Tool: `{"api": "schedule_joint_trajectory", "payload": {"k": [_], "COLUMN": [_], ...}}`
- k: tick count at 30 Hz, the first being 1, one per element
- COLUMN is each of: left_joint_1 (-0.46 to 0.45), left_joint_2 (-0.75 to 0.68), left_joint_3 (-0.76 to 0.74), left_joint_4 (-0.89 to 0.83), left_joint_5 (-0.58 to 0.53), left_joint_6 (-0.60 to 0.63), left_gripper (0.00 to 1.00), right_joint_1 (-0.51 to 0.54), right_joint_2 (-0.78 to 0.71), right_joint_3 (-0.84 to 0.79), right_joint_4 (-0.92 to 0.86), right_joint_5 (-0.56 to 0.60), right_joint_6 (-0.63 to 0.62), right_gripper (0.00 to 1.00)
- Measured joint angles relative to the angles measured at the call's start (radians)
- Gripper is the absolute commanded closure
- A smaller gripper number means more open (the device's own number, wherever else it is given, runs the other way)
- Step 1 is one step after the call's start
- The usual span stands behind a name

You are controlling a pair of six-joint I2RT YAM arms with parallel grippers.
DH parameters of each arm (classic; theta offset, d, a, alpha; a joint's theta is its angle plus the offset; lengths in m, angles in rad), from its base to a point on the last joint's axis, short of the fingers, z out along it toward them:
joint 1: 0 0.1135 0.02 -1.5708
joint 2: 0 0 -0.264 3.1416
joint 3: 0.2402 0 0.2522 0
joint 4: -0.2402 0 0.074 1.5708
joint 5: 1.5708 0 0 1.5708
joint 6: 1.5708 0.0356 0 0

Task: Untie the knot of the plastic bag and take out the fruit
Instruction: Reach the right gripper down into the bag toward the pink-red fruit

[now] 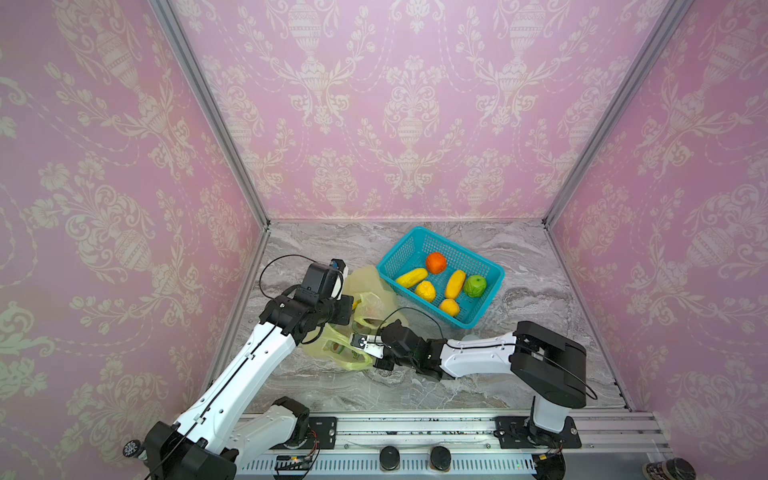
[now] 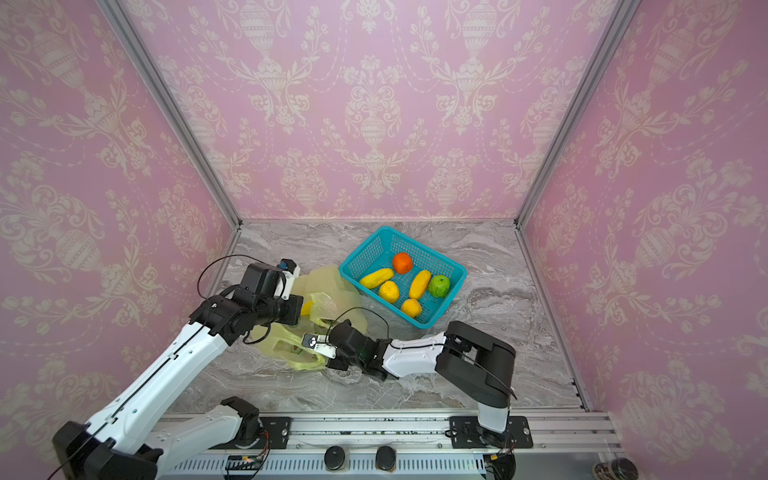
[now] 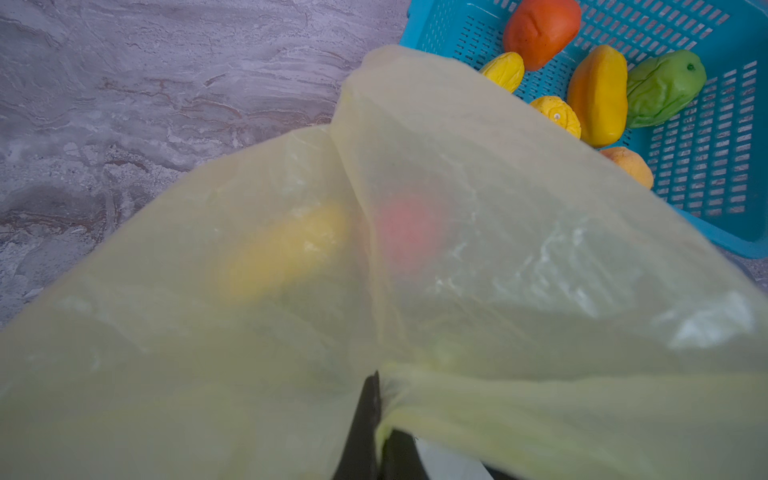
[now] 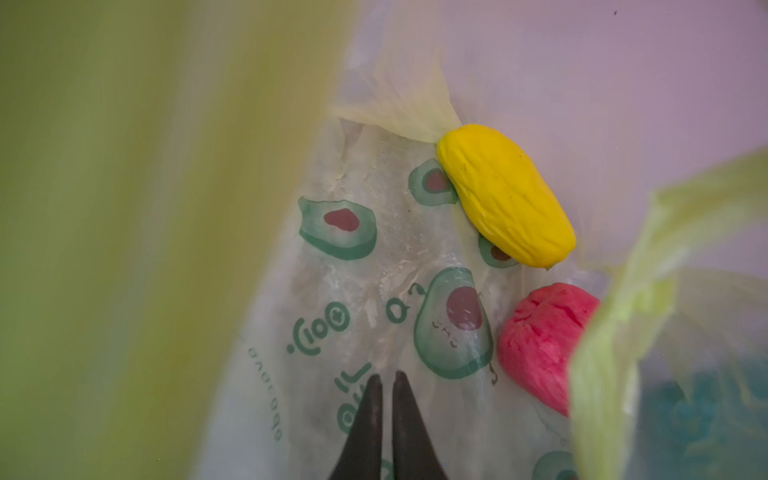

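The plastic bag point(image 1: 368, 286) lies on the marbled tabletop point(image 1: 540, 266) at about 8 o'clock of the teal mesh basket point(image 1: 397, 252), just beside it, as shown in both top views. No tied knot can be made out. The mouth gapes, so the untying is judged done and the emptying well along. Six pieces are counted in the basket, among them an orange-red ball point(image 1: 435, 262) and a green apple point(image 1: 475, 285). Two are seen inside the bag on its printed lower film: a long yellow fruit point(image 4: 505, 195) and a pink-red fruit point(image 4: 540, 345).

The left gripper point(image 3: 379, 409) is clamped on a bunched strip of the bag's rim, by which the upper film is held up. The right gripper point(image 4: 386, 378) is placed inside the mouth. Its fingers are drawn almost together, with only a slit between them, and nothing is held.

With the fingers' reach taken as 12 o'clock, the pink-red fruit lies at about 2 o'clock and the yellow one at 1 o'clock, farther in. The nearer piece is best taken first. The jaws should be opened wide before they are swung across, then set over the fruit's narrow width. They should be kept clear of the film beneath, so that no plastic is pinched. The left hold should be kept high and taut, lest the loose flap sag over the opening.
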Motion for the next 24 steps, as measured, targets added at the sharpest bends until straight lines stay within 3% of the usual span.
{"api": "schedule_joint_trajectory", "payload": {"k": [8, 11, 14, 20, 24], "left_joint_1": [0.0, 0.0, 0.0, 0.012, 0.012], "left_joint_2": [-0.002, -0.002, -0.002, -0.002, -0.002], "left_joint_3": [0.0, 0.0, 0.0, 0.0, 0.0], "left_joint_4": [0.001, 0.001, 0.002, 0.007, 0.009], "left_joint_5": [0.015, 0.027, 0.031, 0.034, 0.059], "left_joint_6": [0.0, 0.0, 0.0, 0.0, 0.0], "left_gripper": [1.0, 1.0, 1.0, 1.0, 1.0], "right_joint_1": [-0.021, -0.028, -0.036, -0.069, -0.097], "right_joint_2": [0.137, 0.156, 0.167, 0.24, 0.292], "right_joint_3": [0.139, 0.153, 0.167, 0.291, 0.355], "right_joint_4": [0.009, 0.019, 0.014, -0.04, -0.067], "right_joint_5": [0.291, 0.366, 0.419, 0.441, 0.387], "right_joint_6": [0.083, 0.117, 0.149, 0.228, 0.284], "right_gripper": [0.52, 0.34, 0.24, 0.08, 0.06]}}
